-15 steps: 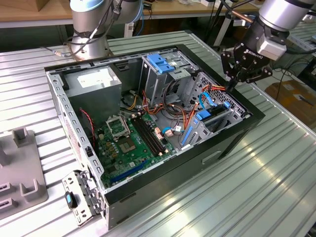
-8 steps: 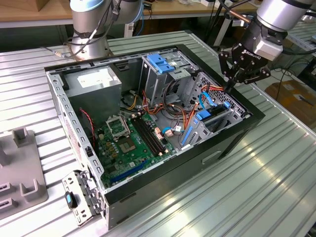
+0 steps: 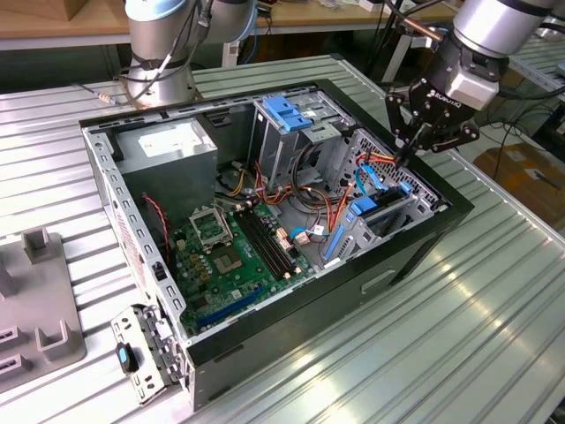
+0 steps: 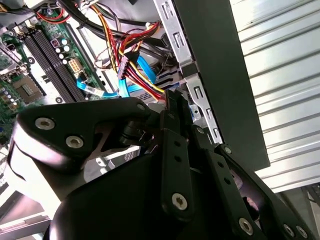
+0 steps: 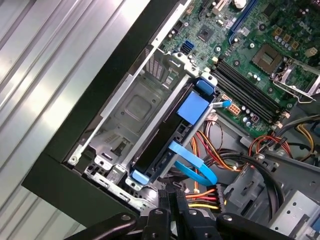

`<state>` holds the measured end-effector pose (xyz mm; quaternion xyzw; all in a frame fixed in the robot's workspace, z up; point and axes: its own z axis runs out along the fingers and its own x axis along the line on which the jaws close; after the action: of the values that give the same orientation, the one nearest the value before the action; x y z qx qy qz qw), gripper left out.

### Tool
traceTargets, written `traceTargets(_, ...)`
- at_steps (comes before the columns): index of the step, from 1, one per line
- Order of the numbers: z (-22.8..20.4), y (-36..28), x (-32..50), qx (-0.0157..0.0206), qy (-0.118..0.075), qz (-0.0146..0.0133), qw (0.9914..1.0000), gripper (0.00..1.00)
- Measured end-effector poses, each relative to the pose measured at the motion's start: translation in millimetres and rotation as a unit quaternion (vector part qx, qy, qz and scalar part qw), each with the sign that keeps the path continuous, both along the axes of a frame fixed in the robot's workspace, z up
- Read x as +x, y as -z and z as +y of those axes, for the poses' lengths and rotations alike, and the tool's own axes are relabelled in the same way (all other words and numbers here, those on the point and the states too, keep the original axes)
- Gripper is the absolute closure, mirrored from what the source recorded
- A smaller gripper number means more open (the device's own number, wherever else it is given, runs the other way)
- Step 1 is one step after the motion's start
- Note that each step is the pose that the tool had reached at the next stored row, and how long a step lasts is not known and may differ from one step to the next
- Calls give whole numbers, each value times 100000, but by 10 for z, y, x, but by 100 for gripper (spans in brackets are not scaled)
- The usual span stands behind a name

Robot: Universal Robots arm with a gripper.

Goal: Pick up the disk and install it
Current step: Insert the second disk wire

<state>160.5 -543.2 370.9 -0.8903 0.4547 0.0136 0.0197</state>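
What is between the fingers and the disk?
In the first wrist view, a flat blue cable and coloured wires lie between the fingers and the disk.

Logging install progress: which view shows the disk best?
The first wrist view: the disk sits edge-on in its drive bay, both blue carrier ends visible. The exterior view shows it small, below the tool. The second wrist view gives no clear sight of it.

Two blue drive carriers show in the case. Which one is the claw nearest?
The carrier seated on edge in the bay by the case's front wall, just below the claw. The other carrier sits on top of the tall cage, farther off.
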Motion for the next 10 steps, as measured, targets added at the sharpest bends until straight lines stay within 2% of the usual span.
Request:
traceTargets(2, -1, 1, -15, 1, 1285, 1, 99992, 84)
traceTargets(3, 0, 1, -16, -4, 2760, 1, 99962, 84)
traceTargets(6, 0, 2, -17, 2, 4398, 2, 99903, 84)
traceTargets(10, 0, 1, -17, -3, 5343, 1, 99857, 84)
